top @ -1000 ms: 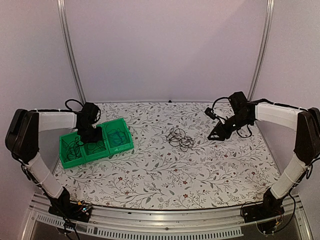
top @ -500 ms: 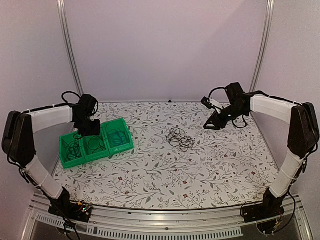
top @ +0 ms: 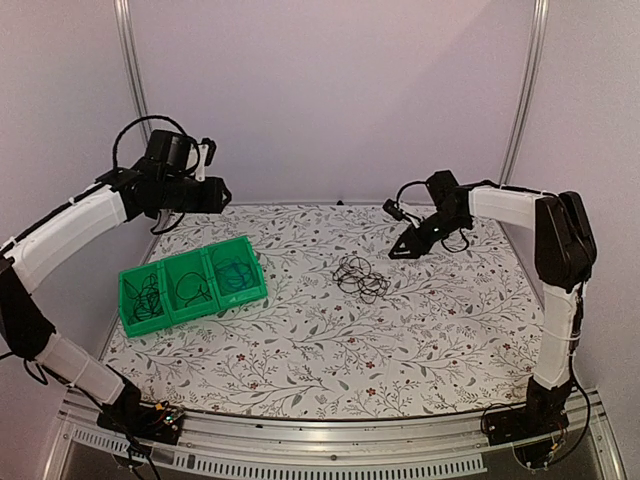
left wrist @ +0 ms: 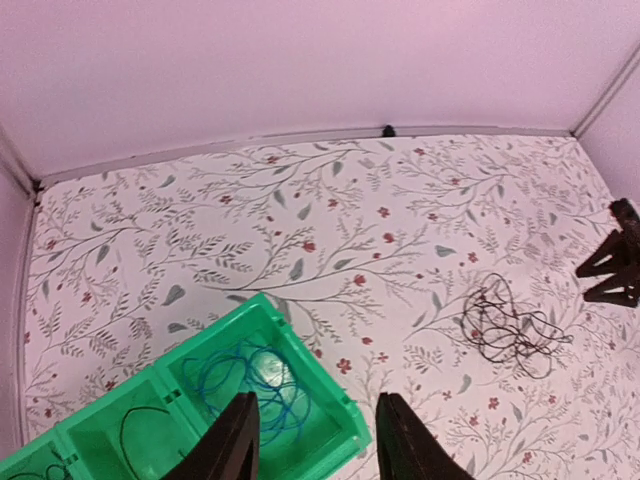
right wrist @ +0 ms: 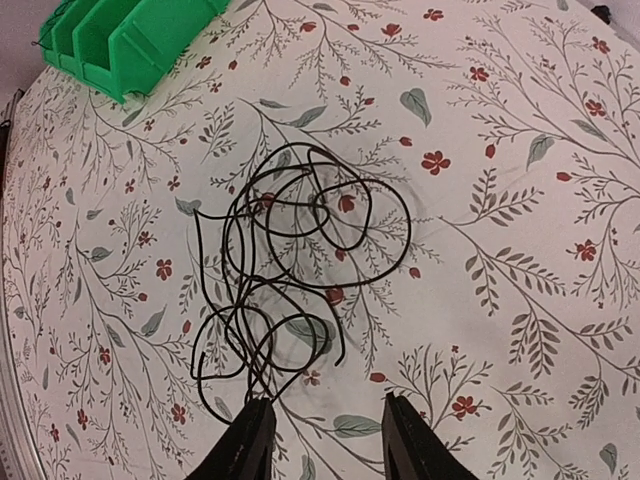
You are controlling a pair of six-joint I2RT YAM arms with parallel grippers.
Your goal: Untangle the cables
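A loose black tangle (top: 360, 277) of thin cables lies flat on the flowered table (top: 420, 345), about mid-table and a little toward the far side, well apart from the green bin (top: 195, 312) at the left. The bin has three compartments. The right one holds a coiled blue cable (top: 235, 272), and the middle and left ones each hold a black cable (top: 190, 287).

The left gripper (top: 222, 193) is raised high over the far left corner, above and beyond the bin. Its wrist camera looks down on the blue coil, and the two fingers (left wrist: 240, 445) stand moderately apart with nothing between them.

The right gripper (top: 400, 250) hangs to the far right of the tangle, angled down toward it. In its wrist view the fingers (right wrist: 250, 445) are also parted at a middling width and grip nothing. The nearest loop of the tangle ends just by the left fingertip. Whether it touches that fingertip is hard to tell from this angle, though in the overhead view the gripper seems clear of the cables.
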